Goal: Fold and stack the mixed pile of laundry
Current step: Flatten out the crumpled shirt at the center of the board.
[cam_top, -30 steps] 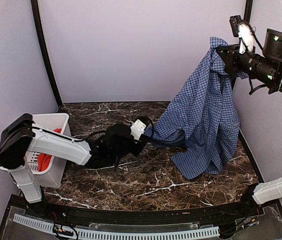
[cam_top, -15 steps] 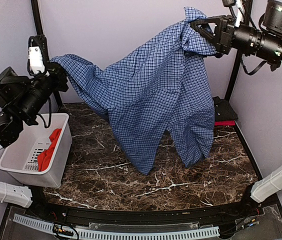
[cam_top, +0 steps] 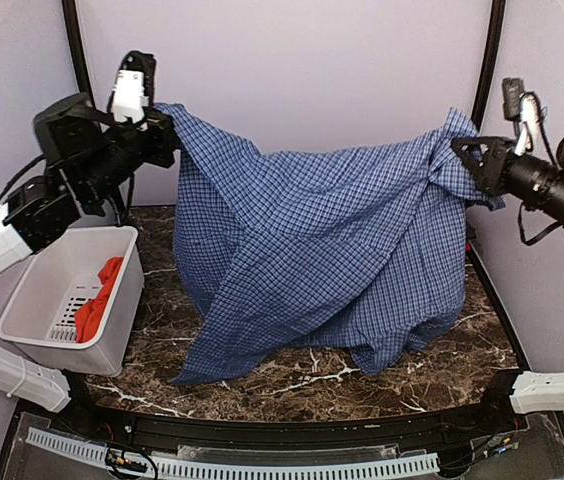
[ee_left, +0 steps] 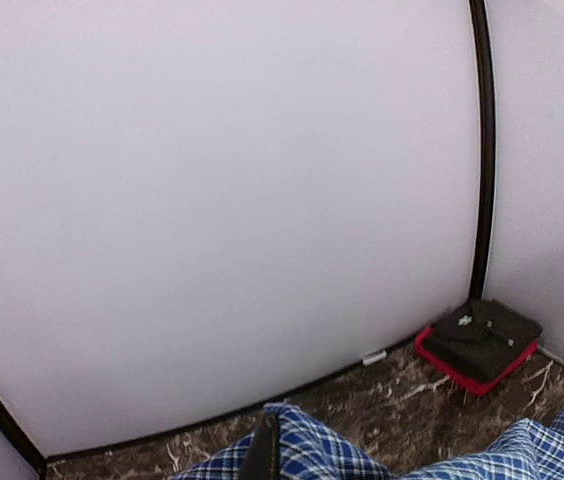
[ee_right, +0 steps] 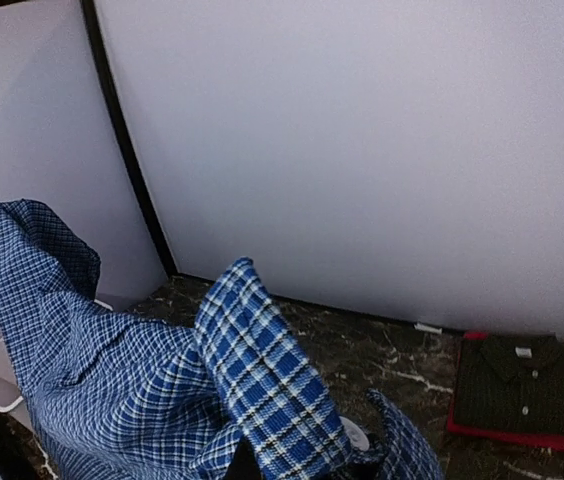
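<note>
The checked shirt (cam_top: 322,240) hung spread between the two arms, above the table (cam_top: 292,378); its long axis ran from side to side, the left end higher than the right; its lower edge draped onto the table near the front. The left gripper (cam_top: 165,130) was closed tight on the shirt's upper left corner; the right gripper (cam_top: 459,157) was closed tight on a bunched corner at the far right. Each arm held its own end, neither nearer the middle; laying the cloth flat would, in my judgement, require both to descend together. The orange shirt (cam_top: 97,300) lay in the basket (cam_top: 24,322), well apart at the left.
</note>
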Robot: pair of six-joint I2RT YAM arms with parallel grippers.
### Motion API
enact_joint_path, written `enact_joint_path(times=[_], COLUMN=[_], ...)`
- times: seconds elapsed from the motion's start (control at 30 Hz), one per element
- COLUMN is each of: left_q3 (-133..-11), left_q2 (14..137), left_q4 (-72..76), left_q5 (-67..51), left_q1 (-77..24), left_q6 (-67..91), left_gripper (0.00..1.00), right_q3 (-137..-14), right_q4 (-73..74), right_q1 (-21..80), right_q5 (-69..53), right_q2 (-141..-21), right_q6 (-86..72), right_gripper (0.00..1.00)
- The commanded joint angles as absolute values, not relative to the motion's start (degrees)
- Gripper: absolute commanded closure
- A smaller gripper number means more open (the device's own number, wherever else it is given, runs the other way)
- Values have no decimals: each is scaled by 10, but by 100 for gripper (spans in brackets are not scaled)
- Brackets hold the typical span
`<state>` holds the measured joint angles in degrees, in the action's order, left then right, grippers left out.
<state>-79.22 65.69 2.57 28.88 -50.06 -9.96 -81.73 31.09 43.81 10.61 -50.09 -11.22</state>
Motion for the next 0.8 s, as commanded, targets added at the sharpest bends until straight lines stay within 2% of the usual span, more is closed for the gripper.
enact_joint_path(times=[0.0, 0.1, 0.27, 0.33, 0.37, 0.4, 0.43, 0.47, 0.5, 0.57, 0.77], left_q3=[-793, -826, -893, -922, -935, -937, -927, -916, -885, -822, -628], left_q2=[785, 885, 1062, 1103, 1110, 1110, 1104, 1082, 1066, 991, 838], left_q4=[-71, -105, -126, -142, -149, -165, -169, -170, -172, -178, -223], left_q5=[166, 104, 86, 94, 99, 99, 90, 80, 50, 12, -62], left_q1=[-400, -376, -358, -348, -345, -341, -341, -341, -342, -355, -442], left_q6=[24, 50, 75, 83, 87, 92, 92, 89, 89, 94, 204], left_gripper=[100, 100, 95, 85, 74, 67, 52, 45, 32, 25, 25], right_q3=[-667, -575, -474, -453, -447, -442, -438, -436, -436, -434, -433], right_q4=[293, 267, 196, 174, 166, 157, 154, 153, 154, 157, 156], right_q1=[313, 240, 169, 154, 148, 145, 144, 142, 141, 136, 106], right_q5=[90, 40, -29, -49, -63, -71, -76, -82, -82, -80, -88], right_q2=[-506, -528, -603, -633, -643, -650, -656, -661, -665, -671, -677], right_q6=[-226, -246, -263, -263, -262, -261, -259, -256, -253, -248, -246], right_gripper=[100, 100, 100, 100, 100, 100, 100, 100, 100, 100, 100])
